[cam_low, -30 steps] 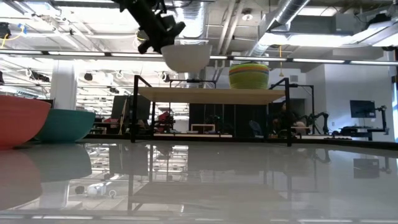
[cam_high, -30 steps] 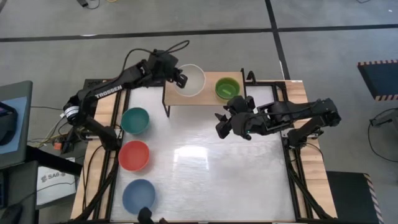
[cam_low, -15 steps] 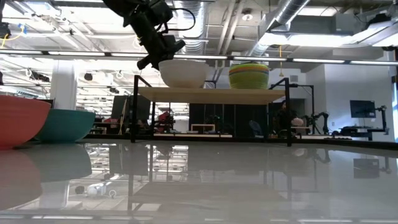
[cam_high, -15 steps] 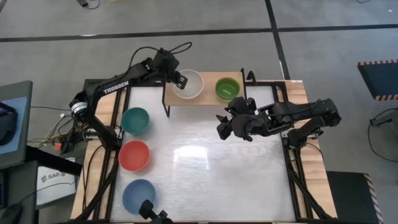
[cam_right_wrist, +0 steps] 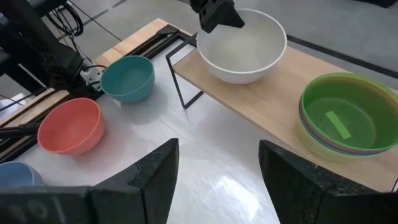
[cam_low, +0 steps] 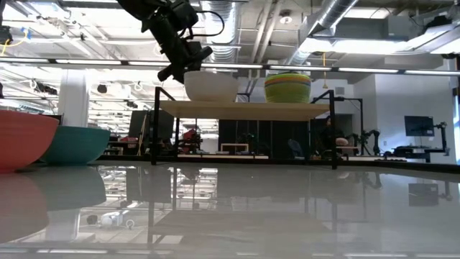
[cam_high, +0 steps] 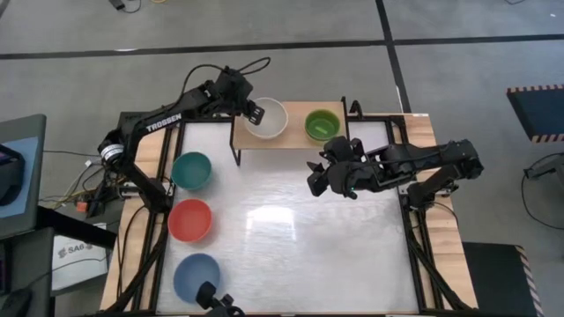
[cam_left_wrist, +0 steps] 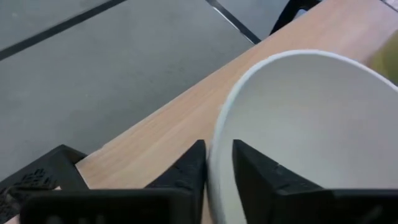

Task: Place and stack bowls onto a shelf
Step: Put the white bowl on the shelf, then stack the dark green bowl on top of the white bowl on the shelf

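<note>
— Cream bowl [cam_high: 267, 117], where?
— Sitting upright on the left part of the shelf [cam_high: 295, 139], base down on the light wood top; seen level in the low view [cam_low: 211, 85]

— And the left gripper [cam_high: 255, 112]?
— At that bowl's left rim, fingers [cam_left_wrist: 186, 176] opening around the wall, one outside, one inside, as seen in the left wrist view

— Green one?
— Green bowl [cam_high: 322, 124] on the right part of the same shelf, topmost of a nested stack [cam_low: 287, 88]; yellow and other coloured rims showing beneath it in the right wrist view [cam_right_wrist: 341, 121]; apart from the cream bowl, a bare strip of wood between

— Right gripper [cam_high: 315, 178]?
— Hovering above the table [cam_high: 300, 238] just in front of the shelf, below the green bowl in the high view; fingers [cam_right_wrist: 154, 174] part open, holding nothing

— Rest of the bowls?
— Lined along the table's left edge: teal bowl [cam_high: 191, 170] nearest the shelf, then red bowl [cam_high: 189, 219], then blue bowl [cam_high: 196, 276] at the front; all upright, well apart from both grippers
</note>
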You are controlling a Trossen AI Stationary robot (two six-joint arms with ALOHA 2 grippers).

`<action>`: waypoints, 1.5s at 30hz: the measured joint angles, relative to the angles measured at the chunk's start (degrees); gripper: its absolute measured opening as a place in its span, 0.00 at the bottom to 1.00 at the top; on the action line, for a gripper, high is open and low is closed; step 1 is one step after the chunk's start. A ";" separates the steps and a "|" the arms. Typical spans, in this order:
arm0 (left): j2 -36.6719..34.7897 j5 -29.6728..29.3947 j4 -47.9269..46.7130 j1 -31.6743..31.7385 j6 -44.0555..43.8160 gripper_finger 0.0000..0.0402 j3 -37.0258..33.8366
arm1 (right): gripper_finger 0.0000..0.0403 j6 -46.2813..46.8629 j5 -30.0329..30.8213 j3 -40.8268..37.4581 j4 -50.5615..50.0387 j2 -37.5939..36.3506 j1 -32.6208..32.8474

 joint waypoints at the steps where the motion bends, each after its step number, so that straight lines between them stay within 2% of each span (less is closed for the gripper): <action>1: 0.00 0.15 -0.02 0.00 -0.34 0.19 0.00 | 0.62 0.00 0.00 0.00 -0.01 0.00 0.00; 6: -0.93 0.24 -1.36 0.37 -0.54 0.31 2.77 | 0.62 -0.04 -0.04 0.00 -0.04 0.00 0.00; 11: -2.44 -2.16 -3.37 0.39 2.41 0.38 7.51 | 0.62 -0.90 -0.02 -0.02 -0.05 0.00 -0.04; 17: -4.82 -2.16 -7.49 0.35 5.49 0.42 12.06 | 0.62 -1.50 -0.02 -0.02 -0.09 0.00 -0.14; 23: -11.88 -1.37 -12.39 -0.57 6.64 0.42 11.58 | 0.62 -2.45 -1.68 -0.04 -4.95 0.00 -1.51; 28: -22.01 -1.95 -10.68 -2.83 5.84 0.42 2.11 | 0.62 -2.56 -6.45 -1.43 -5.86 0.33 -3.50; 36: -39.18 -0.72 -12.79 -6.67 2.01 0.42 -16.45 | 0.62 -5.57 -12.43 -3.76 0.72 0.39 -3.93; 40: -45.21 1.91 -17.23 -7.54 1.60 0.42 -20.98 | 0.62 -7.59 -12.99 -3.74 2.82 0.37 -4.31; 45: -48.96 1.10 -23.00 -7.89 -1.72 0.42 -24.10 | 0.62 -8.23 -13.41 -3.74 2.88 0.37 -5.52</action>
